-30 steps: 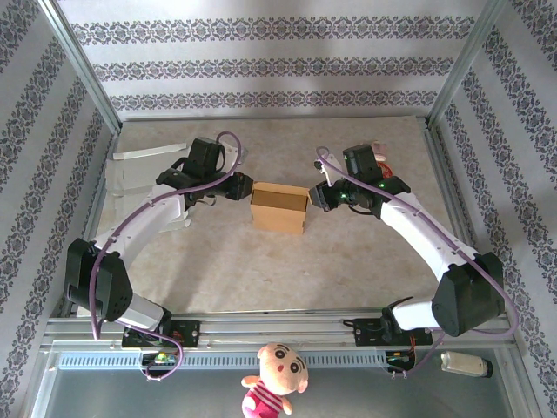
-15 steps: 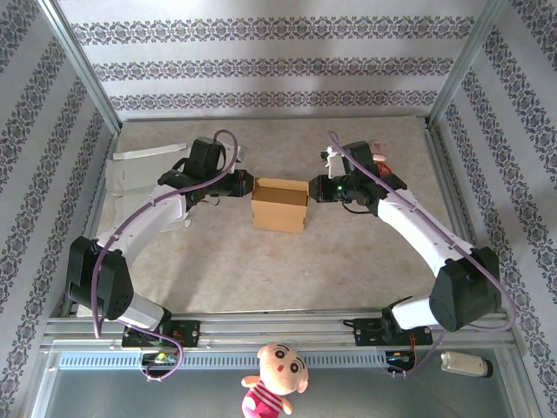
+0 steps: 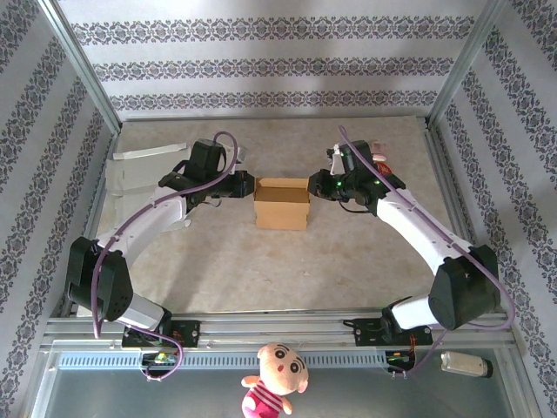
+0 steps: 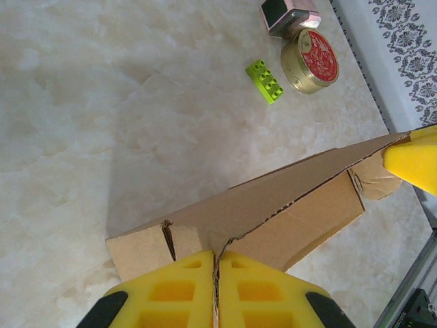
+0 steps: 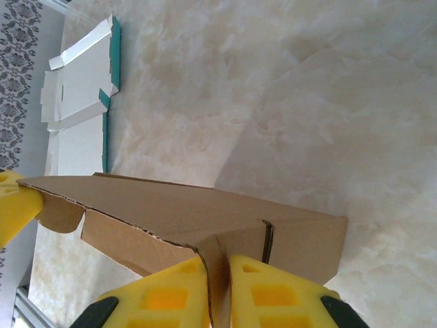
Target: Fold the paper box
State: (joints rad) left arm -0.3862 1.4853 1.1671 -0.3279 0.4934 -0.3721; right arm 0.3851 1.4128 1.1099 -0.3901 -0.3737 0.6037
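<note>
The brown cardboard box (image 3: 282, 202) is held above mid-table between both arms. My left gripper (image 3: 247, 185) meets its left end and my right gripper (image 3: 314, 186) its right end. In the left wrist view the yellow fingers (image 4: 176, 290) are pressed together on a thin edge of the box (image 4: 287, 198), at the gripper (image 4: 216, 266). In the right wrist view the gripper (image 5: 217, 273) is shut on a cardboard flap of the box (image 5: 171, 208). Each wrist view shows the other gripper's yellow fingertip at the far end.
A flat white and teal box blank (image 5: 78, 75) lies at the back left of the table (image 3: 287, 261). A round red-lidded tin (image 4: 311, 60), a green brick (image 4: 265, 80) and a small pink and black item (image 4: 287, 14) sit at the back right.
The right gripper has turned at the box's right end. The box has shifted slightly right and squared up between the grippers.
</note>
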